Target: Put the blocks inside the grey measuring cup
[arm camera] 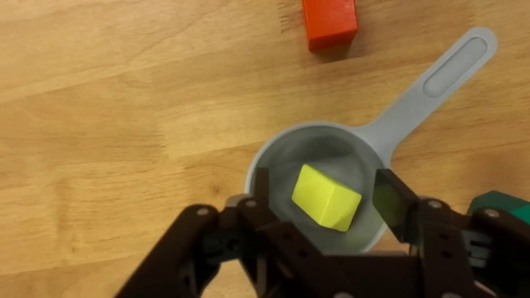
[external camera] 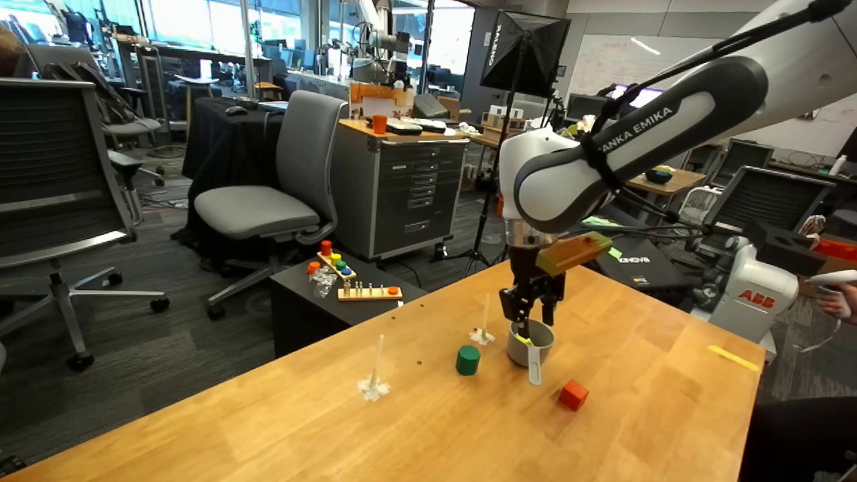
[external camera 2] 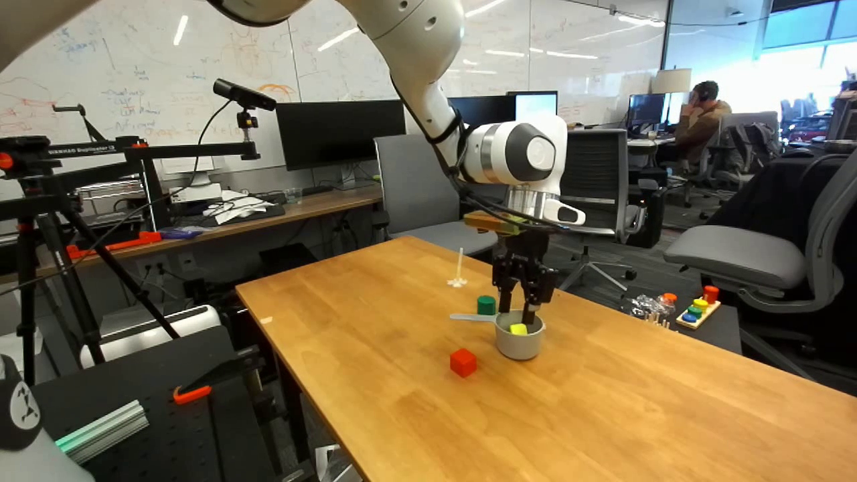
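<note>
The wooden table (external camera: pixel 301 415) bears all the work. Over it the gripper (external camera 2: pixel 517 314) is wide and holds nothing: in the wrist view its fingers (arm camera: pixel 393 203) stand well apart, left and right at the mouth of the grey measuring cup (external camera 2: pixel 519 347). Whether they touch its edge I cannot tell. The cup sits upright, its handle (arm camera: pixel 426 91) free; it looks light and stiff, so a nudge would likely slide or turn it, and the handle seems the place to steady it.

In an exterior view the green block (external camera: pixel 468 360) stands outside the cup, near it on the left. Its sides look rounded or many-sided, so it may twist in a grasp; better pinched squarely across the middle. The red block (external camera: pixel 574 395) lies outside too, to the near right. It seems light, hard and perhaps slippery; its flat opposite faces, taken low, should give a sound hold. The yellow block (arm camera: pixel 326 200) rests in the cup, between the fingers, touching neither, and should need no more handling.
</note>
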